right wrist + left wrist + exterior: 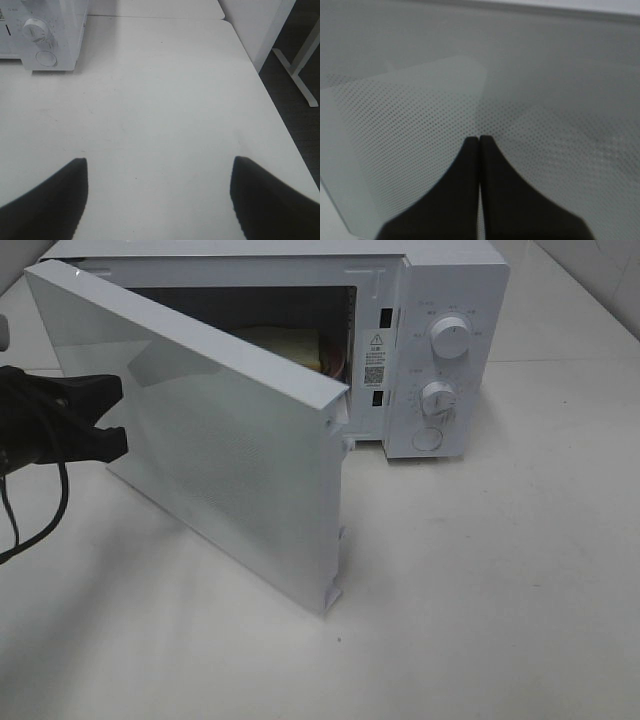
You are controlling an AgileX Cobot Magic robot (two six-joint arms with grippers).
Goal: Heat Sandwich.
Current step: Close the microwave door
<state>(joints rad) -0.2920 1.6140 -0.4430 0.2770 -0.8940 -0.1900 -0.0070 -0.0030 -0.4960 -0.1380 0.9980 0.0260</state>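
The microwave (440, 300) is standing at the back of the white table (500, 590), and its door (230, 460) is hanging partly open, swinging out toward the front with its free edge nearest the middle of the table. The sandwich (285, 340) is sitting inside the microwave; only a pale strip of it is showing above the top edge of the door.

The left gripper (479, 140) is hovering at the outer face of the door, on the hinge side. Its fingers are pressed together with nothing between them, and the tips are pointing at the dotted window of the door. Whether they are touching the door cannot be told.

The right gripper (159, 160) is hanging over a bare part of the table, well apart from the microwave. Its fingers are spread wide and holding nothing. It is out of sight of the high camera.

Two round knobs (449, 338) are sitting one above the other on the microwave's control panel, beside the open door.
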